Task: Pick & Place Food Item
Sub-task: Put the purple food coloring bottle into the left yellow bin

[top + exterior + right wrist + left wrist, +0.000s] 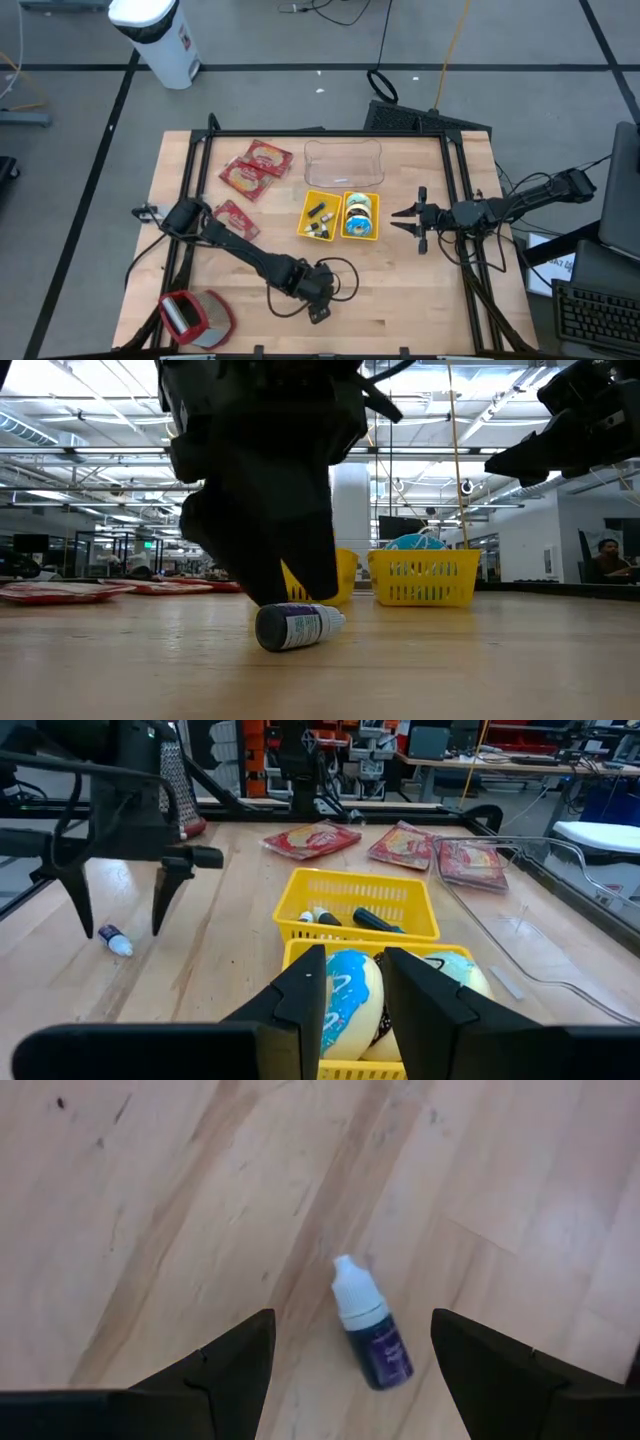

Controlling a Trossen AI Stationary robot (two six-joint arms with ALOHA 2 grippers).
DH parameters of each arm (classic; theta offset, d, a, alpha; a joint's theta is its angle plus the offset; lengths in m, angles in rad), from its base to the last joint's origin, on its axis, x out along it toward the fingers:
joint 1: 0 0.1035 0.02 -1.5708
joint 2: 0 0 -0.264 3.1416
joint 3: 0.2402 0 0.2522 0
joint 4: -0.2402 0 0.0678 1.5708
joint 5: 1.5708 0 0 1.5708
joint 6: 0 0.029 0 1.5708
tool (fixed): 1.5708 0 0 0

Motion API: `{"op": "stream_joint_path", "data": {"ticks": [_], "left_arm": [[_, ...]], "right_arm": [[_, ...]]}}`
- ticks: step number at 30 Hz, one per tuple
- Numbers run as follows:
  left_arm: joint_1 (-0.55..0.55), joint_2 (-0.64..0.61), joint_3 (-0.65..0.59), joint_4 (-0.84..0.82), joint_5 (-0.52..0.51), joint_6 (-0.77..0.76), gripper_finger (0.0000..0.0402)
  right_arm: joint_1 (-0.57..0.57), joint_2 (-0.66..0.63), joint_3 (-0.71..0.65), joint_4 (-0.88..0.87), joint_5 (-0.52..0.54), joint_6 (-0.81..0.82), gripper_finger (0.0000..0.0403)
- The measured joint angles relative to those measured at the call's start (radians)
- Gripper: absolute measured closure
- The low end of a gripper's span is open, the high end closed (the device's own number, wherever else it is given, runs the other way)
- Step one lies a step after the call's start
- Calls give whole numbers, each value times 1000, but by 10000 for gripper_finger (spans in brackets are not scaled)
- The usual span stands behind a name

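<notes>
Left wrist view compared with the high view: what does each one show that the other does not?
Only the left wrist view shows the small dropper bottle lying on its side between the open left gripper fingers. Only the high view shows the yellow baskets, the red packets, the clear tray and the right gripper. Both show the wooden table.

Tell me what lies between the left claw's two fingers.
The small dropper bottle lies flat on bare table between the open left claw fingers, untouched, in the left wrist view.

We see a grey floor (80, 120) crossed by dark lines, a white bin (160, 35) standing on it. Above it, ceiling strip lights (60, 435) glow over distant benches.
</notes>
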Motion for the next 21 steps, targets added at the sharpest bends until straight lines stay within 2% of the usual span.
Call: {"op": "stream_joint_path", "data": {"ticks": [15, 18, 21], "left_arm": [[-16, 30, 3, -46, -47, -52, 132], [-16, 32, 3, -49, -38, -55, 150], [-15, 32, 2, -58, -43, -62, 189]], "right_arm": [[0, 1, 0, -18, 0, 0, 312], [0, 1, 0, -18, 0, 0, 312], [0, 1, 0, -18, 0, 2, 312]]}}
